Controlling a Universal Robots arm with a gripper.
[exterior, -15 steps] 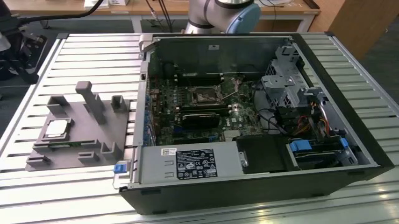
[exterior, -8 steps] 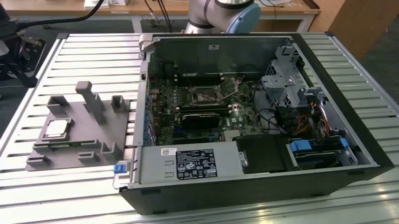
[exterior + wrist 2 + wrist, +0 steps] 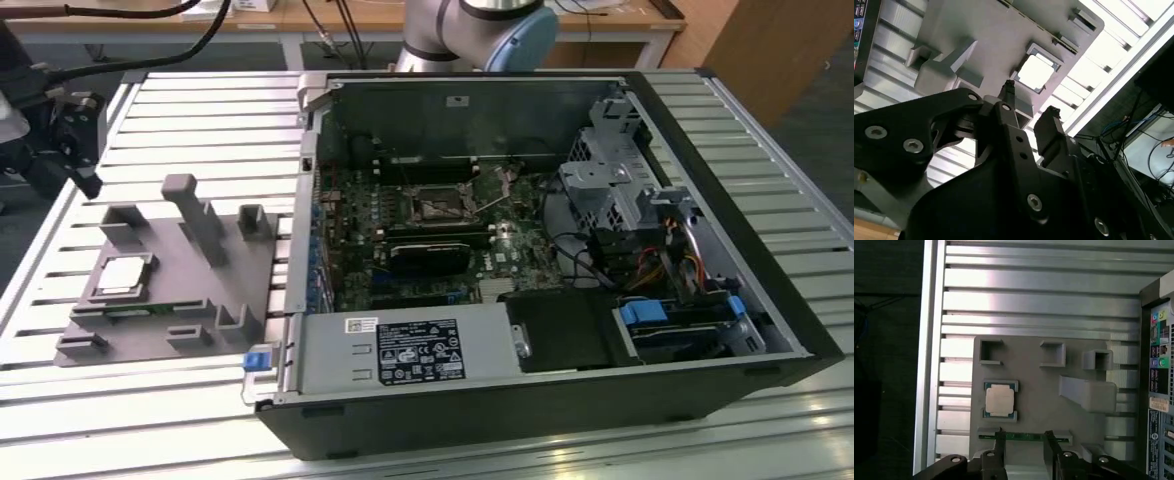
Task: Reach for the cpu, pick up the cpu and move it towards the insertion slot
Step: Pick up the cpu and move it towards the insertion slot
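Gripper is up over the cpu side of the grey fixture. Its two black fingers are spread apart with nothing between them, touching nothing. In both wrist views the gap between the tips is bare. The cpu lies flat in a square pocket of the fixture, pale metal top up, near the fingertips but clear of them. In the second wrist view the cpu sits just past the fingertips. In the exterior view the fixture stands on the slatted metal table, to the exterior view's left of the open computer case. The insertion slot is a black square in a shiny frame, mid-board inside the case and well apart from the cpu. Writing: a black label with white print and marks on the power supply box at the case's near side, and a small white sticker on the far inner wall. In the first wrist view there are stickers and coloured ports on the case's back panel. A thin green strip lies in a fixture groove below the fingertips.
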